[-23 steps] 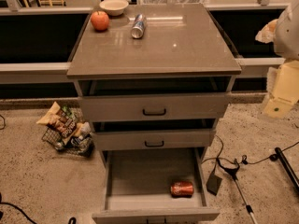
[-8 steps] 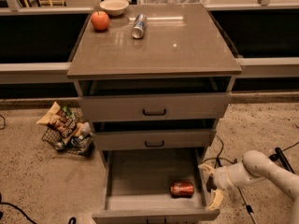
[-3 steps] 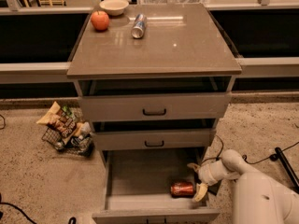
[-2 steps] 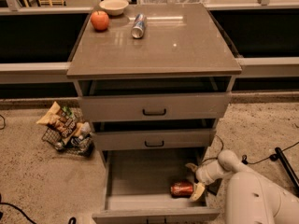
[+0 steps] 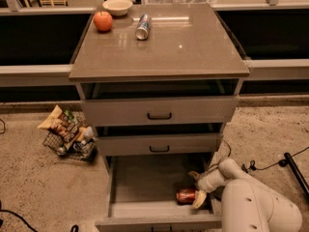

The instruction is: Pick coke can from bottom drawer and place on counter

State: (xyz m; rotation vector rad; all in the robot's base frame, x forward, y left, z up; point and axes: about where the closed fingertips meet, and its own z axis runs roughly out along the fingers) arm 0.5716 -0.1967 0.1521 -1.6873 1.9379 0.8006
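Low inside the bottom drawer [image 5: 140, 182], hand [image 5: 197, 188] spread wide, holding nothing. Just left of it, coke can [image 5: 185, 195] on its side, long axis pointing at the hand.

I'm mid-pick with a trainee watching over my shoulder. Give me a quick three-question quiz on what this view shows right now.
1. Fill in: on the counter, the fruit beside the bowl is an ____.
2. True or false: the coke can stands upright in the bottom drawer.
3. Where is the gripper? A: over the counter. B: down in the bottom drawer, fingers open by the coke can. C: at the bowl.
Key: 1 apple; 2 false, it lies on its side; 3 B.
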